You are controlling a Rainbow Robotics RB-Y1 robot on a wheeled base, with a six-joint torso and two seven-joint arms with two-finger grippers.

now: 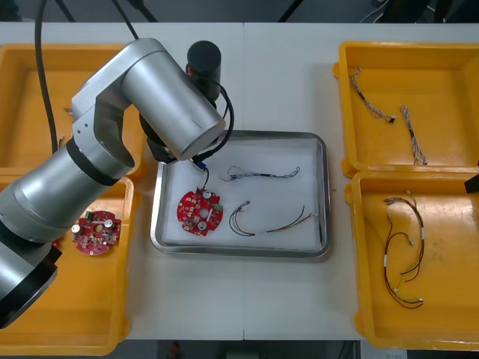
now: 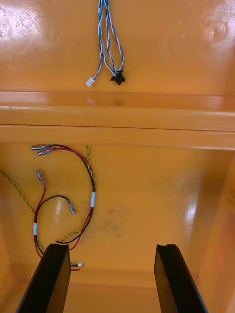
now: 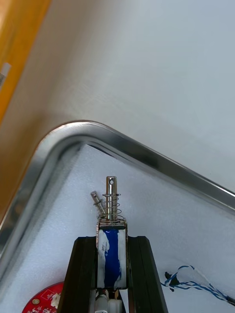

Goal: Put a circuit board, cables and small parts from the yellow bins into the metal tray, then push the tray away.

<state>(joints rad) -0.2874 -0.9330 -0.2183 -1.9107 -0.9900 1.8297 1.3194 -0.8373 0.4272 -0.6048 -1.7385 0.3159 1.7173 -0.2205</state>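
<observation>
My left gripper (image 3: 111, 244) is shut on a small metal part (image 3: 112, 215) with a blue and white body, a spring and a pin. It hangs just above the white inside of the metal tray (image 3: 122, 143), near a corner. In the tray (image 1: 323, 187) lie a red circuit board (image 1: 200, 212), a blue and white cable (image 1: 262, 174) and a red and yellow cable (image 1: 271, 221). My right gripper (image 2: 111, 250) stands open over the near right yellow bin (image 2: 161, 195), next to red, black and yellow cables (image 2: 73, 205).
A second circuit board (image 1: 97, 231) lies in the near left bin (image 1: 75, 314). The far right bin (image 1: 441, 90) holds blue and white cables (image 1: 410, 133). The left arm (image 1: 157, 97) covers the tray's far left corner. Bare table lies beyond the tray.
</observation>
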